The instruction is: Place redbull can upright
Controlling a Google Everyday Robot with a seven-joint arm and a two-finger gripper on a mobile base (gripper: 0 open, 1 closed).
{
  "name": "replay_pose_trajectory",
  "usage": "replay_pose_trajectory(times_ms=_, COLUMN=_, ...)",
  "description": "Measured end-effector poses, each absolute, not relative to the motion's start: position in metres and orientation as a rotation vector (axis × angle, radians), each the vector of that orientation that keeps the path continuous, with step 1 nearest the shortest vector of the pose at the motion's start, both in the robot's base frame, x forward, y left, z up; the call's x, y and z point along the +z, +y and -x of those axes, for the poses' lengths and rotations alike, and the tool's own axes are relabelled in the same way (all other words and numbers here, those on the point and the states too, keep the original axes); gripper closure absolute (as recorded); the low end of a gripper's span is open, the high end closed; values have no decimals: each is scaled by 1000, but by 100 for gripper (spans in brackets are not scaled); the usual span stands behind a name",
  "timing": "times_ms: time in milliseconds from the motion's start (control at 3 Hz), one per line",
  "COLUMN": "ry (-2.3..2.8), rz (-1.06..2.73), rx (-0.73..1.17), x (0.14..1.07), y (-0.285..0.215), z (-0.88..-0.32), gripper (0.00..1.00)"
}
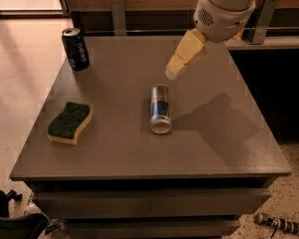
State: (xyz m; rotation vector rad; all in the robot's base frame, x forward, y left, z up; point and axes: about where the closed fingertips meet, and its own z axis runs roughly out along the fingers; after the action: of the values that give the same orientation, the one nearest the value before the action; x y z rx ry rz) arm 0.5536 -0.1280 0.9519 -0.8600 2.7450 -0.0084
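Observation:
The redbull can lies on its side near the middle of the grey table, its shiny top facing the front edge. My gripper hangs above the table just behind and slightly right of the can, apart from it and holding nothing. Its cream-coloured fingers point down and to the left from the white wrist.
A dark blue Pepsi can stands upright at the back left corner. A green and yellow sponge lies at the front left. The table's right and front edges drop to the floor. A railing runs behind the table.

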Motion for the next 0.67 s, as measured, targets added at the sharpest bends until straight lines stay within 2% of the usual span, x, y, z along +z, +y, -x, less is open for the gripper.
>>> replay_pose_trajectory(times_ms=667, ry=2781, rz=814, rx=-9, x=949, y=-124, z=-556, gripper=0)
